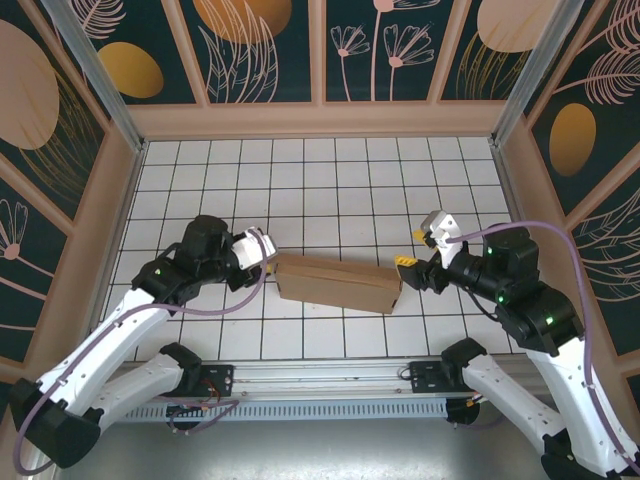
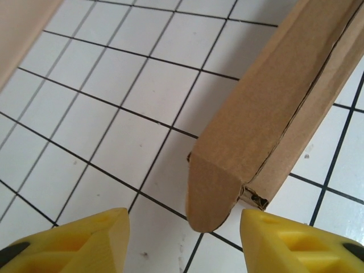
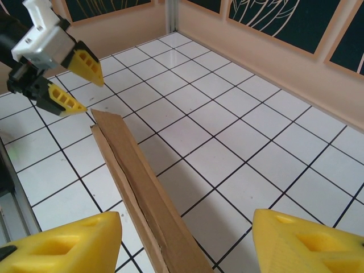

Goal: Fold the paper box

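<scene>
The paper box [image 1: 337, 283] lies on the tiled table as a closed, shallow brown carton, long side running left to right. My left gripper [image 1: 266, 262] sits at its left end. In the left wrist view the box's end [image 2: 256, 125] with a rounded flap [image 2: 213, 193] lies just ahead of the open left gripper [image 2: 185, 242], no finger touching it. My right gripper [image 1: 412, 250] is at the right end. In the right wrist view the box [image 3: 142, 187] runs between the wide-apart fingers of the right gripper [image 3: 185, 244], closer to the left fingertip [image 3: 62, 244]. The left gripper [image 3: 79, 85] shows beyond its far end.
The white tiled table [image 1: 330, 180] is walled by peach borders and dark patterned panels [image 1: 260, 50]. An aluminium rail [image 1: 330, 385] runs along the near edge between the arm bases. Purple cables [image 1: 540, 232] loop off both arms.
</scene>
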Tool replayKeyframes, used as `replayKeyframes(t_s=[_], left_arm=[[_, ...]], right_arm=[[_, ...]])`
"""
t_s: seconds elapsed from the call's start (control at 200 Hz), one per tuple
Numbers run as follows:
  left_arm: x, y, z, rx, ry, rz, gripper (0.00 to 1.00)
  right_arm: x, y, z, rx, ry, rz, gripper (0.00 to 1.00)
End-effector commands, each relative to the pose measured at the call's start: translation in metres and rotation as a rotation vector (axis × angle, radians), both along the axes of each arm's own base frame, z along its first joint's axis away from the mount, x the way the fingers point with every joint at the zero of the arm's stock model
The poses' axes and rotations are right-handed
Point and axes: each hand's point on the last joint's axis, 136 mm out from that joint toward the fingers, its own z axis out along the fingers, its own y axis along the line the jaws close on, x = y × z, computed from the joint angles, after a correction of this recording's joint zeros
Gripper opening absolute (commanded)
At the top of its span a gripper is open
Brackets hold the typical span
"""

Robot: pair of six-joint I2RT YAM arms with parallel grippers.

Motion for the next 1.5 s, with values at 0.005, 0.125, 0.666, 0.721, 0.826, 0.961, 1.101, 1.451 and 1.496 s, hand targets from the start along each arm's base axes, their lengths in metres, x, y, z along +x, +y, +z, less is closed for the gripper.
replayKeyframes(t_s=[0.005,0.125,0.666,0.721,0.826,0.961,1.101,1.451,1.496], left_arm=[[0.002,-0.006,-0.004,-0.021,0.001,-0.032,0.5],[0.006,-0.009,-0.012,-0.013,0.015,-0.033,0.42],[0.013,-0.017,0.003,-0.077,-0.021,-0.028,0.03],[0.014,-0.017,0.008,-0.098,-0.036,-0.014,0.0],[0.021,-0.011,0.017,-0.127,-0.08,0.051,0.0],[0.032,0.005,0.023,-0.166,-0.115,0.204,0.0],[0.037,0.018,0.019,-0.177,-0.085,0.317,0.0],[0.042,0.028,0.019,-0.306,-0.045,0.483,0.0],[0.042,0.03,0.017,-0.303,-0.047,0.485,0.0]], right_arm=[[0.0,-0.002,-0.006,-0.012,-0.004,-0.008,0.62],[0.002,-0.006,-0.009,-0.027,-0.004,-0.031,0.61],[0.002,-0.017,-0.024,-0.06,0.054,-0.094,0.43],[0.003,-0.02,-0.027,-0.074,0.054,-0.11,0.41],[0.008,-0.024,-0.03,-0.13,0.016,-0.124,0.38],[0.023,-0.021,-0.037,-0.199,-0.045,-0.111,0.37],[0.024,-0.005,-0.051,-0.232,-0.099,0.006,0.44],[0.001,0.022,-0.096,-0.336,-0.06,0.286,0.51],[0.002,0.02,-0.105,-0.352,-0.044,0.28,0.52]])
